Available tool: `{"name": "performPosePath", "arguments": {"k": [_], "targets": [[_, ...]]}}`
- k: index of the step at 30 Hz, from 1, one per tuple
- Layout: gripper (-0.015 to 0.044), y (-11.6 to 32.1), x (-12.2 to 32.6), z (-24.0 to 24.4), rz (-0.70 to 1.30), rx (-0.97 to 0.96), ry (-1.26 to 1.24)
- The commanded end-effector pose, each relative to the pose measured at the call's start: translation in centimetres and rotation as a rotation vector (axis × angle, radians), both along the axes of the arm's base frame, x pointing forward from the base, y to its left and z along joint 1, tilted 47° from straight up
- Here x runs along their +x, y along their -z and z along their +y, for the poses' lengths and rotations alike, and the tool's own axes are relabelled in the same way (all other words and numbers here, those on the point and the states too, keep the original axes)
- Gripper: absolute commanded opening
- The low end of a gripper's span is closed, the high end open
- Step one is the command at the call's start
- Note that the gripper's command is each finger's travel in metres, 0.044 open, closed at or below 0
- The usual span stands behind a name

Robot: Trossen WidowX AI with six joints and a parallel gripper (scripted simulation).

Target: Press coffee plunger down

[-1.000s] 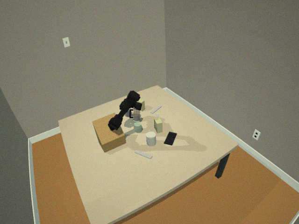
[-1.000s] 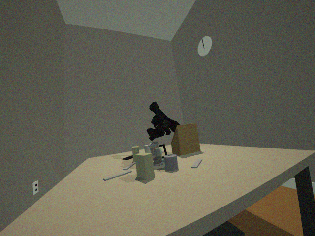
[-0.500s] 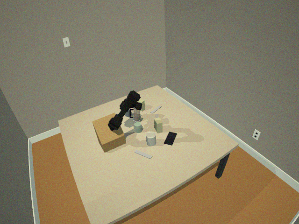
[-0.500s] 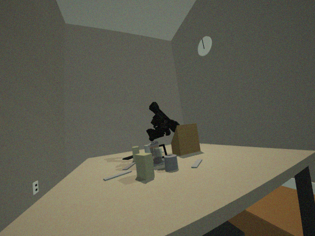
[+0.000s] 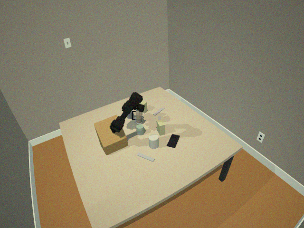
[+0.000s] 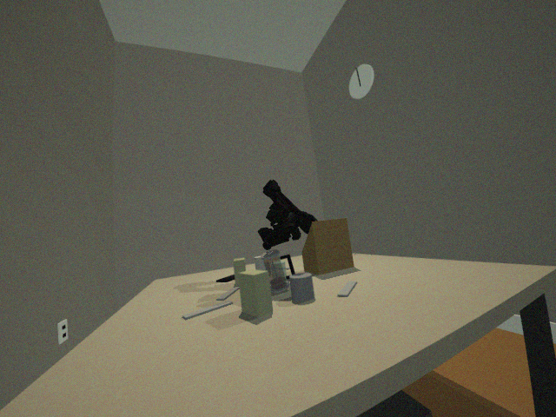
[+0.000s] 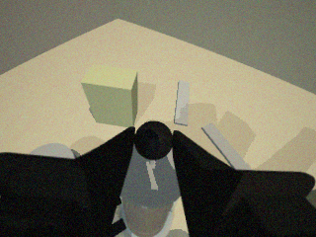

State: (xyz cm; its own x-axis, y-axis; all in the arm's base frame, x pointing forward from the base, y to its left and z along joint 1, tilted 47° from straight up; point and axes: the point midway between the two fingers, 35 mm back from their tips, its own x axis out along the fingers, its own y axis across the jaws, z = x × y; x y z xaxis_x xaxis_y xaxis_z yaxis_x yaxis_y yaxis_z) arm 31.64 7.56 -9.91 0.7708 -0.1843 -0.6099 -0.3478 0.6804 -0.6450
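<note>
The coffee press stands upright on the table, with a glass body [image 5: 138, 118] [image 6: 276, 275] [image 7: 148, 214] and a black handle [image 5: 132, 115] [image 6: 291, 265] at its side. My gripper [image 5: 140, 108] [image 6: 267, 244] [image 7: 153, 133] is over the press and shut on the round black plunger knob [image 7: 153, 140], one finger on each side. In the exterior view the knob sits close above the lid, with very little rod showing. In the top view the arm hides the knob and the top of the press.
A wooden block [image 5: 110, 133] [image 6: 329, 247] is under the arm's base. Near the press stand a pale green mug [image 5: 140, 129], a white cylinder [image 5: 153, 141], a blue-grey cylinder [image 6: 301, 287] and two green boxes [image 5: 161, 128] [image 6: 255, 294]. A black slab [image 5: 173, 140] and thin grey bars [image 5: 146, 157] [image 7: 182, 103] lie flat.
</note>
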Motion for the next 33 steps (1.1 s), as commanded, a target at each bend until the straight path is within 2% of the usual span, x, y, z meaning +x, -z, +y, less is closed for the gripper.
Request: {"name": "performPosePath", "arguments": {"k": [1, 9, 21, 22, 33], "targets": [[0.0114, 0.0, 0.0, 0.0, 0.0, 0.0, 0.0], [0.0114, 0.0, 0.0, 0.0, 0.0, 0.0, 0.0], [0.0429, 0.0, 0.0, 0.0, 0.0, 0.0, 0.0], [0.044, 0.0, 0.0, 0.0, 0.0, 0.0, 0.0], [0.044, -2.7, -0.5, 2.2, -0.002, 0.018, 0.0]]}}
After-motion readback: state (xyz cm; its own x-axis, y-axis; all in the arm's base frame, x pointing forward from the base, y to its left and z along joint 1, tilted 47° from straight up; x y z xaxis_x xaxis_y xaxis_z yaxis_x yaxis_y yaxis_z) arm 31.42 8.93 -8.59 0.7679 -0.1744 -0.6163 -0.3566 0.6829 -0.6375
